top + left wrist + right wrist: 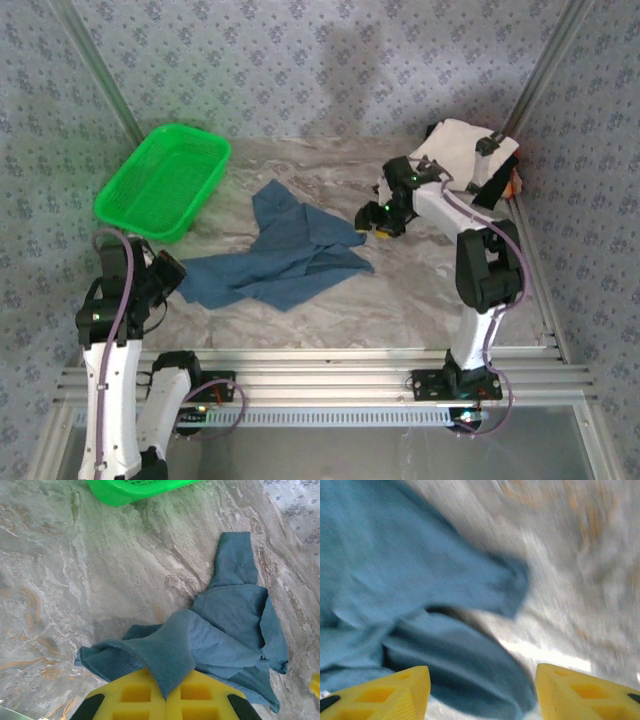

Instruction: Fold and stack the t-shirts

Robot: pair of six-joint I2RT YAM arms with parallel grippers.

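Item: dusty-blue t-shirt [285, 255], crumpled at desk [430, 290] ctr, soft, light, limp; left tool [165, 695] clenched on its 9 o'clock corner, right tool [482, 690] released above its 2 o'clock edge; best grip pts prob. corners/hem.

No readable text, labels, brands, numbers or signs, dusty-blue t-shirt [285, 255] plain cloth, green mesh basket [165, 180] unmarked

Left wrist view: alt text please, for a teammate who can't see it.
Yellow jaws at the bottom edge are shut on a raised fold of the blue shirt, whose rumpled rest lies on the marbled table toward the right. A green basket shows its corner at the top.
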